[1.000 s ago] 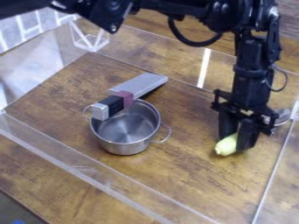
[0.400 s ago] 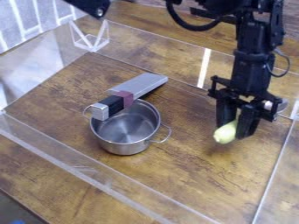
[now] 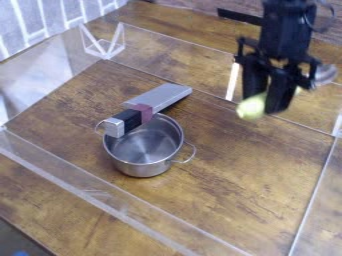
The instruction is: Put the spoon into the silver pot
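Clamped between the dark fingers of the black gripper [image 3: 263, 98] is the spoon with the thick yellow-green handle [image 3: 250, 108], of which the rounded end of the handle is seen; its metal bowl sticks out to the right behind the gripper. Compared with a second ago, the gripper and the spoon are found much higher in the view: the handle end, which was then down by the wooden table [image 3: 254, 190] near its right edge, is now carried clear of the surface, well above it. The gripper is pointed straight down, with the black arm rising out of the top of the picture, and the spoon is held roughly level in the jaws.

The small round shiny steel pot with two loop handles [image 3: 144, 146] is left unmoved at the middle left of the table, well apart from the spoon. A flat grey rectangular slab with a purplish end [image 3: 147, 108] is rested across the back of the pot's rim.
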`<state>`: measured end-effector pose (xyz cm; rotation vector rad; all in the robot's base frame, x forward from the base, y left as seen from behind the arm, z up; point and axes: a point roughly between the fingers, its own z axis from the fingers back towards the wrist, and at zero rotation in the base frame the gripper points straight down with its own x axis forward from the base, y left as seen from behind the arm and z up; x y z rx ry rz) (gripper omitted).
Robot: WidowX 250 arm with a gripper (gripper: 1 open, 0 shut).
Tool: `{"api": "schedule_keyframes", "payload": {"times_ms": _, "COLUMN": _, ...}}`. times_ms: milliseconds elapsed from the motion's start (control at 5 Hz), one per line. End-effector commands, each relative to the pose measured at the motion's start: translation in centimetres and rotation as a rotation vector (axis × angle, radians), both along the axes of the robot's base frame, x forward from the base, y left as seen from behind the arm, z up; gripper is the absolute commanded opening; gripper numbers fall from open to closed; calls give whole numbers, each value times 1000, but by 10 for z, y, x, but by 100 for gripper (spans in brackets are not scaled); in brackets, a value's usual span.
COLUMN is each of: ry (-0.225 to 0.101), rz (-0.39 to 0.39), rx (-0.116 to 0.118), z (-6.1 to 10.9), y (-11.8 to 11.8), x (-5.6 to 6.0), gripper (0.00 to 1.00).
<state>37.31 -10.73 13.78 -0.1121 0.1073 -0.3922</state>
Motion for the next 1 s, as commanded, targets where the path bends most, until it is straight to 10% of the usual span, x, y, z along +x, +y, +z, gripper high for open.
{"api": "schedule_keyframes", "payload": {"times_ms": 0, "ry": -117, "rz": 89, "rx": -6, "z": 39, "y": 39, "x": -21, "gripper": 0}}
{"api": "schedule_keyframes", "payload": {"times_ms": 600, "ry": -78, "rz": 215, "rx": -13, "z": -23, "y": 132, "x": -91, "gripper": 0}}
{"api": "schedule_keyframes", "payload": {"times_ms": 800, "ry": -90, "rz": 218, "rx": -25, "z": -21, "y": 130, "x": -89, "gripper": 0}}
